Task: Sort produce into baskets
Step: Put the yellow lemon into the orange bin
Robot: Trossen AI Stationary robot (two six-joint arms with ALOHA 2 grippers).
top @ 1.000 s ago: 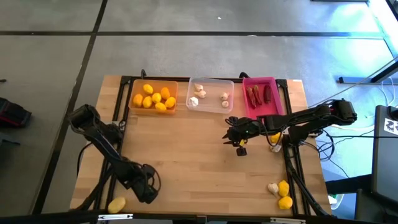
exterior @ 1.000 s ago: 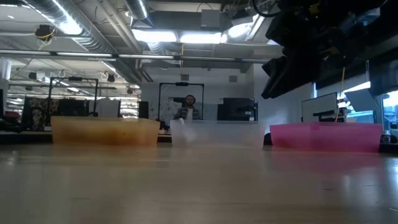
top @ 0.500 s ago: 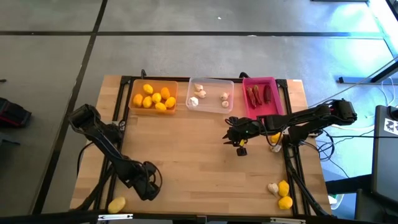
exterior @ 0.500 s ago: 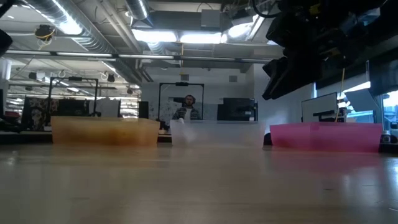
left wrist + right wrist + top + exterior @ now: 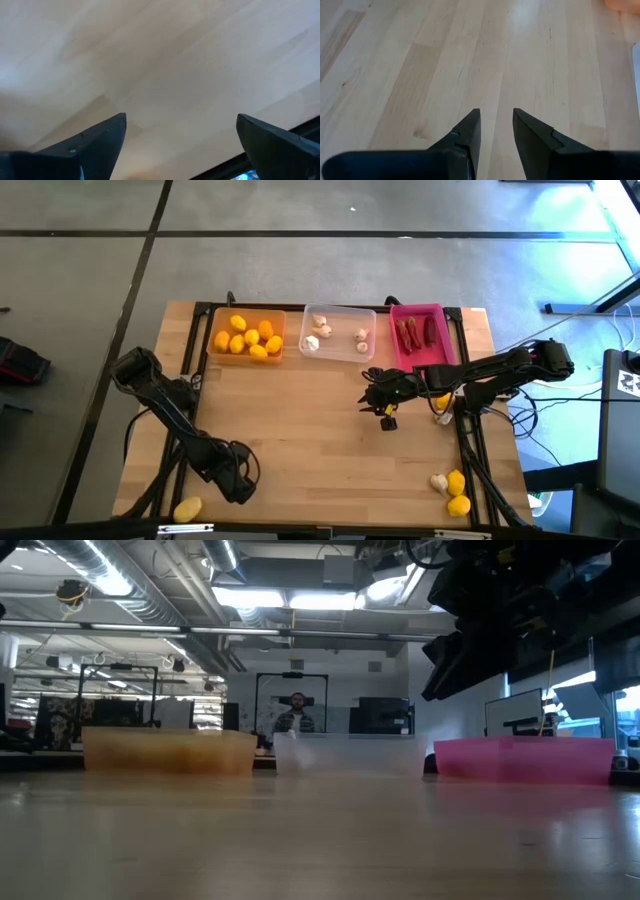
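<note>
The wooden table [image 5: 300,420] carried the orange tray [image 5: 246,335], clear tray [image 5: 340,332] and pink tray [image 5: 418,332] along its far edge, well beyond both sets of fingers. The left gripper [image 5: 180,137] stood wide and empty over bare wood, a loose lemon [image 5: 187,509] just beside it. Light, firm and slick-skinned, it probably wanted pinching across its middle. The right gripper [image 5: 496,125] hung narrow, holding nothing.
</note>
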